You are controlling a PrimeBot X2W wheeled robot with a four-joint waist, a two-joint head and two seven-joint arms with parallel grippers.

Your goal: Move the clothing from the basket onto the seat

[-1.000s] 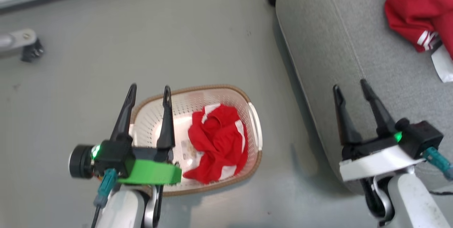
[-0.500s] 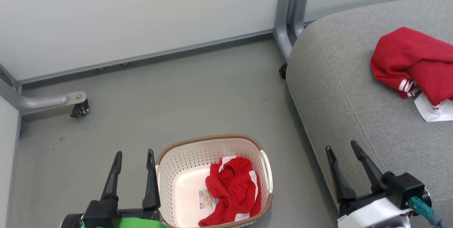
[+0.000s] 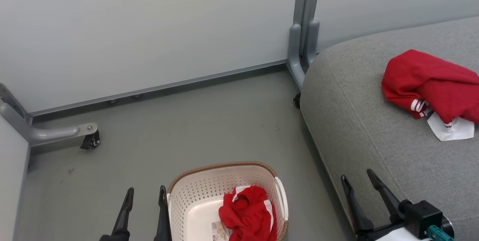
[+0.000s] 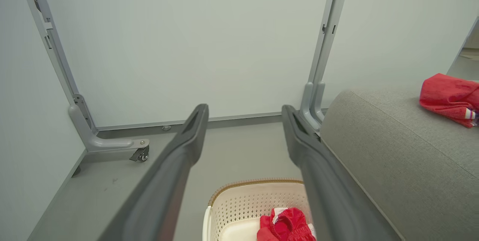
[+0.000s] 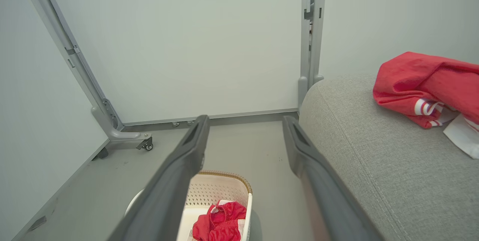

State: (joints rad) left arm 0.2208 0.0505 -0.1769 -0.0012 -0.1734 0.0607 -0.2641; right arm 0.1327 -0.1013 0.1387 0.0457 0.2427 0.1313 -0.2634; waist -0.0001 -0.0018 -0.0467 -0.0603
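At the bottom of the head view, on the grey floor [image 3: 187, 121], a small cream perforated plastic laundry basket [image 3: 220, 166] with a brown woven-look rim holds one crumpled red garment [image 3: 249, 214] with white stripes. It is bunched in the basket's right half, and a printed paper label [image 3: 219, 230] lies on the bare bottom beside it. The robot's left hand [image 3: 146, 189] hangs just left of the basket, its two dark fingers spread and empty. The garment lies to its right inside the basket, untouched. The right hand [image 3: 356, 174], fingers likewise parted and gripping nothing, stands at the near edge of the large grey fabric-upholstered seat [image 3: 366, 121], well apart from the basket. Farther back on the seat, beyond and to the right of that hand, rests a second red garment [image 3: 430, 84] with white-striped trim, a white piece [image 3: 451, 130] poking from under it. Behind, a pale wall panel [image 3: 149, 27] stands beside a grey metal post [image 3: 305, 27], with a castor foot [image 3: 89, 140] at the far left.
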